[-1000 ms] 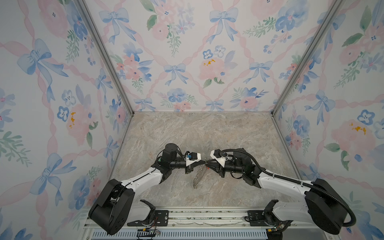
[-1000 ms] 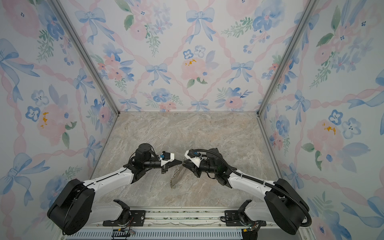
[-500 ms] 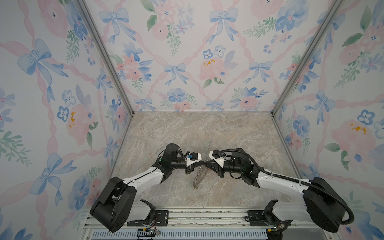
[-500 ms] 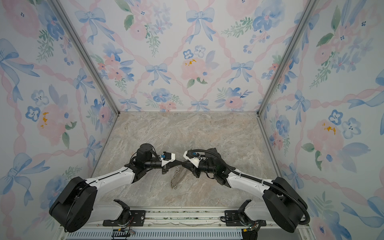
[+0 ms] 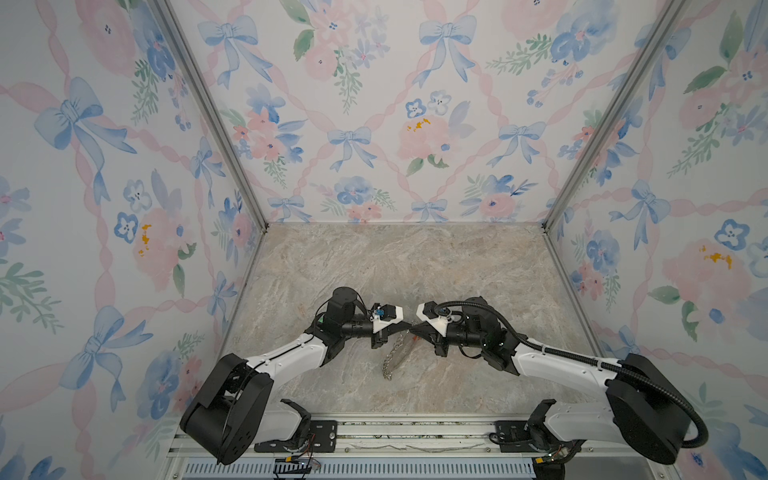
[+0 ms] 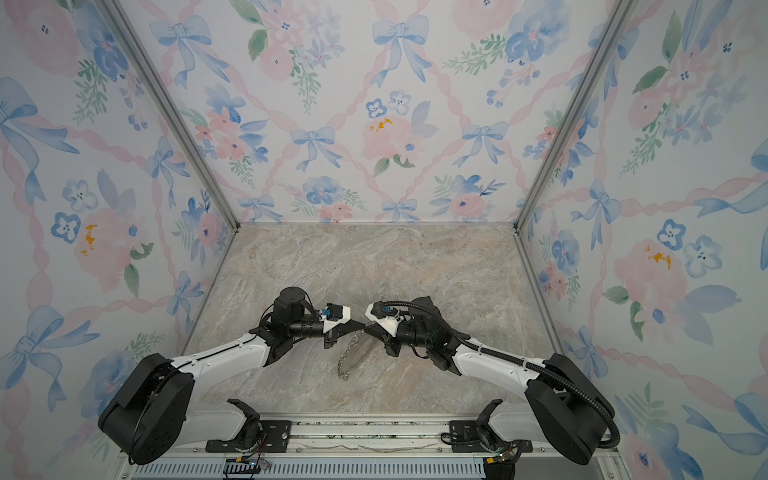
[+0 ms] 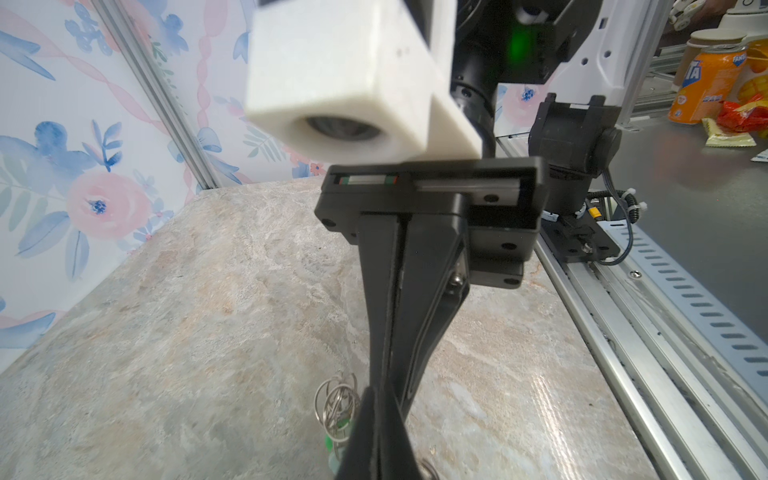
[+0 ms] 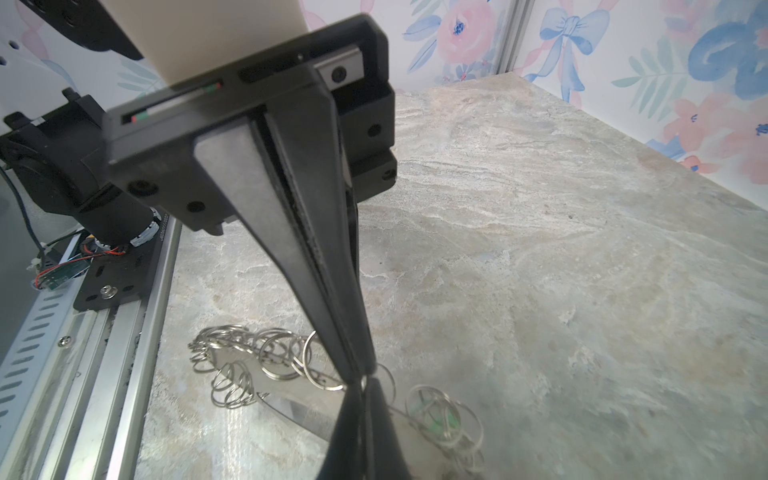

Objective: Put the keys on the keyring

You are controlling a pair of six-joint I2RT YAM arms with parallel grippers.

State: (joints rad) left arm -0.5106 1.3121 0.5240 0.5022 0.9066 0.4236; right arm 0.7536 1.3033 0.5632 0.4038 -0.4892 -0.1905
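Right gripper (image 5: 415,330) jaws now pressed together, narrower than second ago, tip-to-tip with left gripper (image 5: 404,327). Left pinches keyring (image 5: 395,357) rim, plate propped on edge; right's catch hidden. Green key (image 8: 434,424) already among rings. Likely threading grip set. Tabletop (image 5: 395,266) wide open behind; front rail (image 5: 415,434) near.

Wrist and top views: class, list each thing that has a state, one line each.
left gripper: shut on the keyring's upper rim.
right gripper: shut, tip to tip with the left; its catch hidden.
keyring: tilted up on edge, lower end on the table.
green key: at the keyring's rim; threaded or not, cannot tell.
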